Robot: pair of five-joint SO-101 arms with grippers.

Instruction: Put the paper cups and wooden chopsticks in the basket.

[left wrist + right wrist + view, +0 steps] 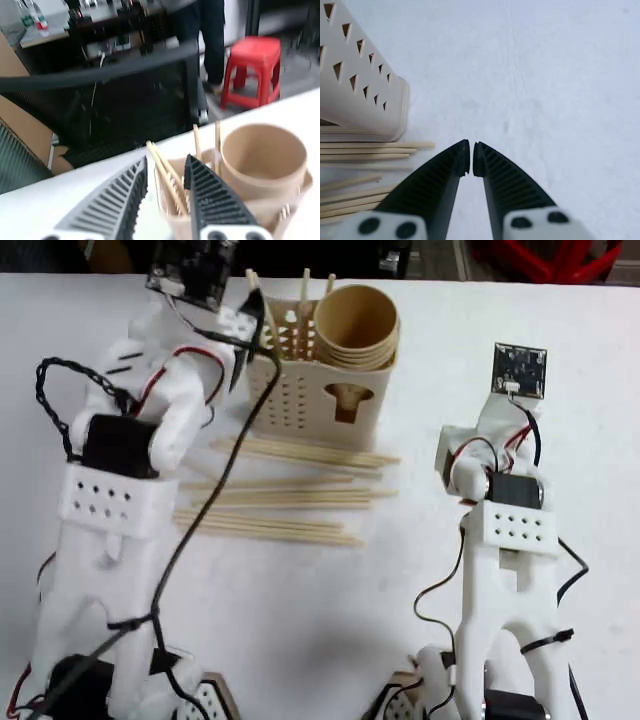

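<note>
The right tool (471,159) hovers over the tabletop (545,75), pinched shut and empty, beside loose wooden chopsticks (290,500). Behind them stands the basket (290,405), holding stacked paper cups (357,320) and a few upright sticks (305,285). The left tool (165,159) hangs narrowly parted above its rim.

Perforated plastic basket (300,390), matt paper cups (357,325), wooden chopsticks (290,490).

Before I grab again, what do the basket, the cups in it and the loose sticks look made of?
Basket: seemingly moulded plastic, matte cream, with rows of punched holes. Cups: brown paper, dull, thin nested rims. Chopsticks: pale bare wood or bamboo, no gloss visible.
</note>
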